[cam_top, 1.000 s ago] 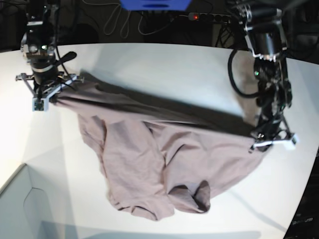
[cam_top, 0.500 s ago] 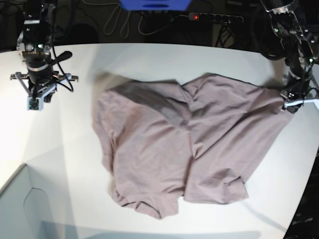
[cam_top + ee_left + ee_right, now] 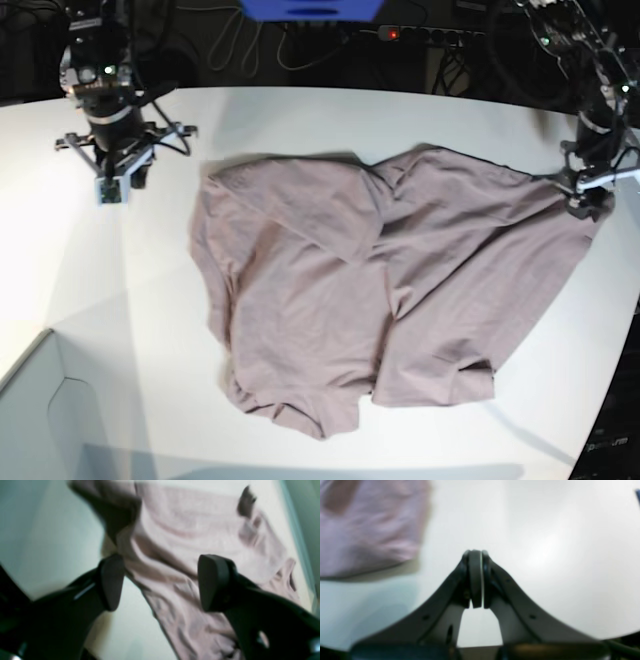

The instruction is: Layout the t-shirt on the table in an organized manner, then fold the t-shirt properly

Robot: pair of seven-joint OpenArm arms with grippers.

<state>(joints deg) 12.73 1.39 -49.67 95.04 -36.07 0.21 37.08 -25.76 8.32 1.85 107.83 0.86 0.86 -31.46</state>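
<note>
**Shirt dropped, my left arm nearer**

Across the large matte white table (image 3: pixel 330 120) lay the crumpled dusty-mauve cotton t-shirt (image 3: pixel 370 300), long axis running side to side between my arms. My left gripper (image 3: pixel 160 582), jaws apart, hung over its corner; my right gripper (image 3: pixel 475 580), jaws together and empty, sat clear of the opposite edge. Compared with a second earlier, the cloth was no longer stretched aloft.

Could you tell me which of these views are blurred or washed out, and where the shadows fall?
Left wrist view: blurred overall; the t-shirt looks soft, with a dark, shadowy patch at top left. Right wrist view: the shirt is a smeared patch at upper left, and a bright sheen washes out the table. Base view: the sharpest, though the table's left side is overexposed and the shirt casts only thin shadows.
</note>
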